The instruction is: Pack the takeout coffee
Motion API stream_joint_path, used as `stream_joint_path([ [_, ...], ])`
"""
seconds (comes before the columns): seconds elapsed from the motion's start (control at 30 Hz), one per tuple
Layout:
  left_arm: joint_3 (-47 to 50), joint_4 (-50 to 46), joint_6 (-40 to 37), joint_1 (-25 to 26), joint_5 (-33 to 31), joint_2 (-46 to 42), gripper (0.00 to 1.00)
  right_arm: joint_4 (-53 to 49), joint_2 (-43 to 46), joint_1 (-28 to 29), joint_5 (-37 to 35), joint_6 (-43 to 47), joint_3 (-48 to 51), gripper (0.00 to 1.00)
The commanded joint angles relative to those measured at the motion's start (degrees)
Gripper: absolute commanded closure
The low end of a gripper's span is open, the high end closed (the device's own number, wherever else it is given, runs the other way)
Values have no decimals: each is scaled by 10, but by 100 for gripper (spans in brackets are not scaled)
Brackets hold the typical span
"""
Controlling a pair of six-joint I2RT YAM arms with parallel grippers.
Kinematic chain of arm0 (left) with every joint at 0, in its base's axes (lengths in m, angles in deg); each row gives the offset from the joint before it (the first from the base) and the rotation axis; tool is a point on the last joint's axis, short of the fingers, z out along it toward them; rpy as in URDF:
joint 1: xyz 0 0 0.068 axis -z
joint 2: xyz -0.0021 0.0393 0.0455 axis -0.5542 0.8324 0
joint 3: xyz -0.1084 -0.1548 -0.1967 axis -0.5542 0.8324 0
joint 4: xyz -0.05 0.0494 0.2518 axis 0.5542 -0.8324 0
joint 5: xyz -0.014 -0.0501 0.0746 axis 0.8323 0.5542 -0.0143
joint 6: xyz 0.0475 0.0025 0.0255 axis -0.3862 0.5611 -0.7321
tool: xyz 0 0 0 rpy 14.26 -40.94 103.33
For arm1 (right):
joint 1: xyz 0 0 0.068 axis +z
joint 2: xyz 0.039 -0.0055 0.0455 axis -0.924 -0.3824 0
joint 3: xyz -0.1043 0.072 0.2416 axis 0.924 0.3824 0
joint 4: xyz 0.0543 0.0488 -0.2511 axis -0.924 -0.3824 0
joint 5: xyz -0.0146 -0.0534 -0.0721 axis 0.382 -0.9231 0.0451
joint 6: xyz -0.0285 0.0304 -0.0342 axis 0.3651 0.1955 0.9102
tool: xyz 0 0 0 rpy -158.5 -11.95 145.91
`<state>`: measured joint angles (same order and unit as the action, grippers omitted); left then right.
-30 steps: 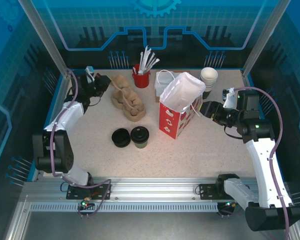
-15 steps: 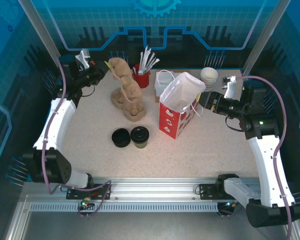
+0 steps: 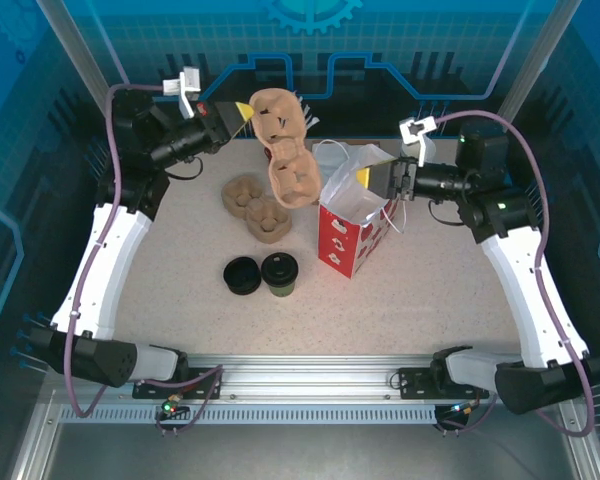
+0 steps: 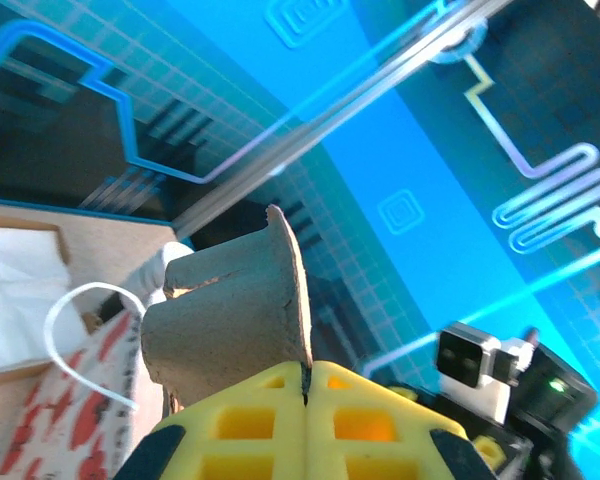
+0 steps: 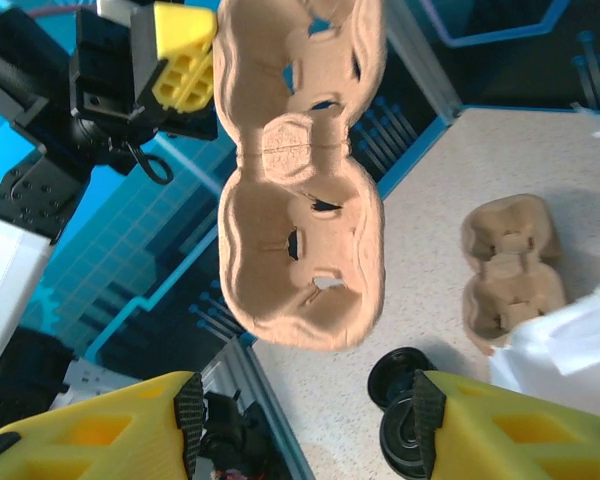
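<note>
Nearest the arm bases, one takeout coffee stands upright on the surface. It is well apart from both claws, on the near side of each. Its black lid is on, and a single squat stack of black lids sits just beside it.

The paper wall will likely be light and soft, so a hard squeeze could dent it or pop the lid. If it is filled, tipping risks a spill. The best hold is probably around the wall below the lid rim, with the cup kept level.

Farther back, one red-and-white paper bag stands with its mouth open directly under the right claw. That claw's jaws are spread and hold nothing.

A pile of pulp cup carriers lies below the left claw; I cannot tell how many are in it. The left claw is pinched shut on the edge of one lifted carrier, which hangs in the air between the two claws.
</note>
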<state>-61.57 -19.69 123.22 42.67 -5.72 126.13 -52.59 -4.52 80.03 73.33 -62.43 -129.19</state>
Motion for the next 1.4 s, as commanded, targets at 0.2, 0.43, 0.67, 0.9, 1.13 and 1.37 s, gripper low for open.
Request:
stream_joint_path([
  [0.2,-57,29,47,51,30,11,100,44,-48,24,80,38,-41,36],
  [0.43,-60,43,54,65,30,15,100,47,-58,37,120,52,-44,36],
  [0.67,-63,55,63,69,31,19,100,33,-68,41,127,57,-53,38],
  [0.9,-65,51,59,70,31,21,100,16,-74,42,127,65,-61,58],
  [1.13,-66,51,55,70,31,26,100,-3,-67,42,113,78,-64,81],
  [1.37,-72,28,26,70,31,28,75,-42,-53,35,75,91,-75,100],
])
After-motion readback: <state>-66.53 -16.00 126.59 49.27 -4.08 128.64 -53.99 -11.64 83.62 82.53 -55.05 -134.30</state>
